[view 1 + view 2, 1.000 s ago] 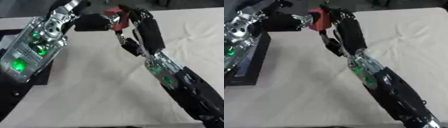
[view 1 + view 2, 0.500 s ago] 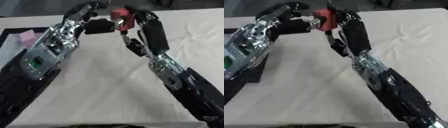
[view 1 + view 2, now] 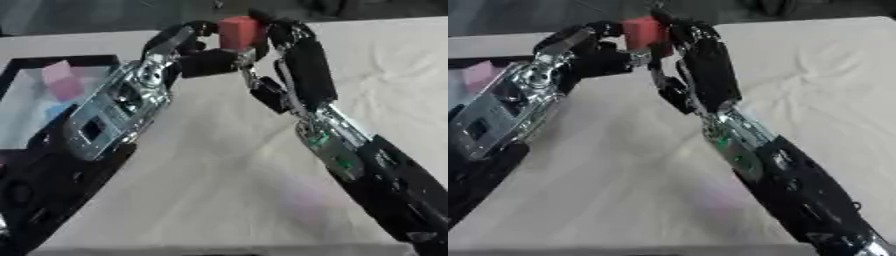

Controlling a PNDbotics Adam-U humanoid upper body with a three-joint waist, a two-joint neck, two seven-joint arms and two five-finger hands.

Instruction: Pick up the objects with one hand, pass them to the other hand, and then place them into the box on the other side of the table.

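A small red block (image 3: 237, 30) is held up above the far middle of the table, between my two hands. My right hand (image 3: 293, 47) comes in from the right, and its curled fingers grip the block's right side. My left hand (image 3: 203, 57) reaches in from the left with its fingers and thumb curled round the block's left side. The block's underside is hidden by the fingers. A black-rimmed box (image 3: 52, 61) lies at the left, partly behind my left forearm.
A pink piece (image 3: 61, 80) and something light blue (image 3: 54, 109) lie inside the box. A creased white cloth (image 3: 219, 175) covers the table. The table's far edge runs just behind the hands.
My left arm has moved, so more of the box shows. My left hand has closed in on the red block held by the right hand, and its fingers now wrap the block's left side.
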